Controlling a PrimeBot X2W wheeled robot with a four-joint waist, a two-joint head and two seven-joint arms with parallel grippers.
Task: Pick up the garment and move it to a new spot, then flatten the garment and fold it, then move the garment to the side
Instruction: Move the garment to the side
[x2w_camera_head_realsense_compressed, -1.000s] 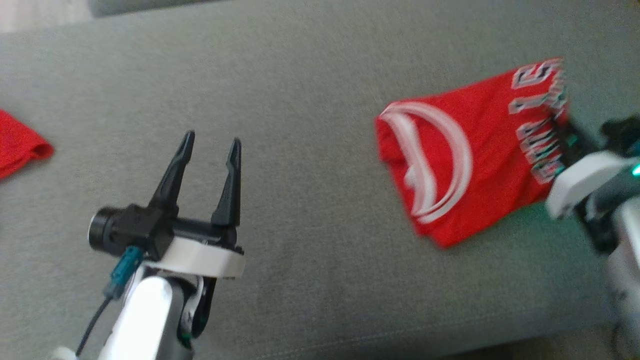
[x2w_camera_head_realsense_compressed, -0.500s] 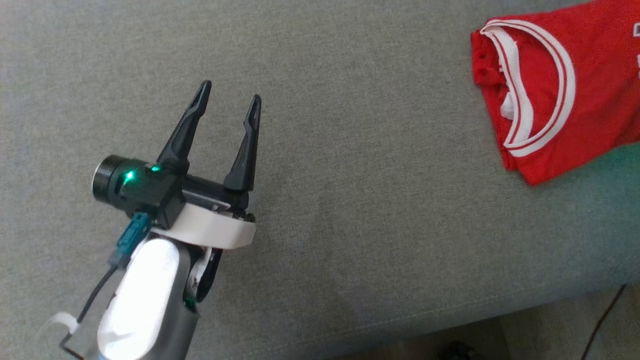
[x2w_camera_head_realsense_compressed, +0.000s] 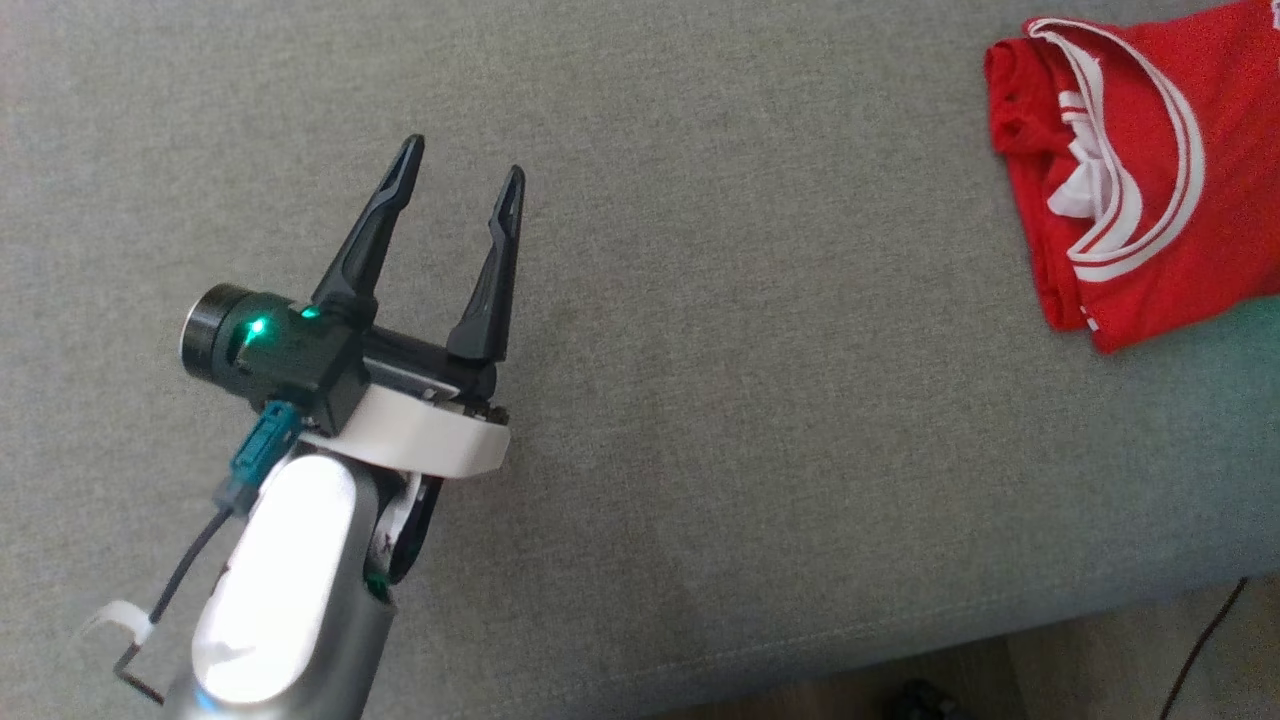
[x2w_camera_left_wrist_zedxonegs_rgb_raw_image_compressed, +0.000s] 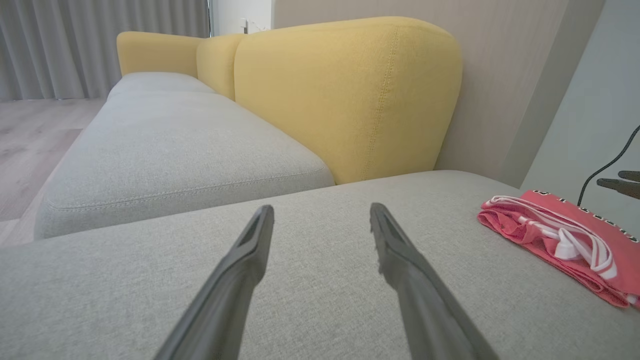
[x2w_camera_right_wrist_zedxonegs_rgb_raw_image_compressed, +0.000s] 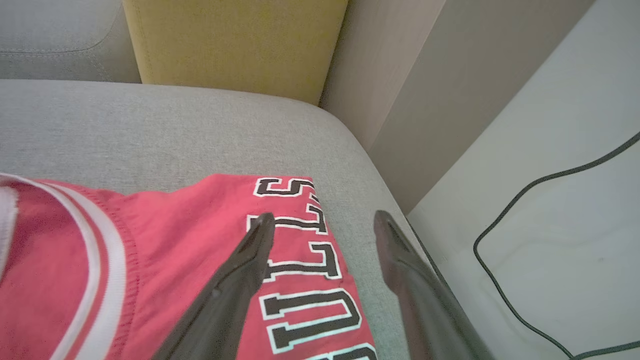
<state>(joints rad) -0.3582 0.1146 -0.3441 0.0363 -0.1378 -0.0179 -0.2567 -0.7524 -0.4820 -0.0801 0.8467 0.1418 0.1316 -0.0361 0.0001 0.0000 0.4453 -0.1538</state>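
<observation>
The garment (x2w_camera_head_realsense_compressed: 1140, 170), a folded red jersey with white collar trim and black-and-white lettering, lies at the far right end of the grey sofa seat (x2w_camera_head_realsense_compressed: 700, 300). It shows at the right of the left wrist view too, garment (x2w_camera_left_wrist_zedxonegs_rgb_raw_image_compressed: 560, 240). My right gripper (x2w_camera_right_wrist_zedxonegs_rgb_raw_image_compressed: 322, 222) is open just above the garment (x2w_camera_right_wrist_zedxonegs_rgb_raw_image_compressed: 150, 260), over its lettered edge, with nothing between the fingers. My left gripper (x2w_camera_head_realsense_compressed: 460, 175) is open and empty over the bare seat, well to the left of the jersey.
Yellow back cushions (x2w_camera_left_wrist_zedxonegs_rgb_raw_image_compressed: 345, 95) rise behind the seat, and a second grey seat (x2w_camera_left_wrist_zedxonegs_rgb_raw_image_compressed: 170, 145) lies beyond. Past the seat's right end are a pale wall and floor with a black cable (x2w_camera_right_wrist_zedxonegs_rgb_raw_image_compressed: 530, 200). The seat's front edge (x2w_camera_head_realsense_compressed: 900, 650) runs along the bottom.
The head camera has swung, so the jersey now sits at the upper right. My right gripper, shut on the jersey's lettered edge before, has let go and stands open.
</observation>
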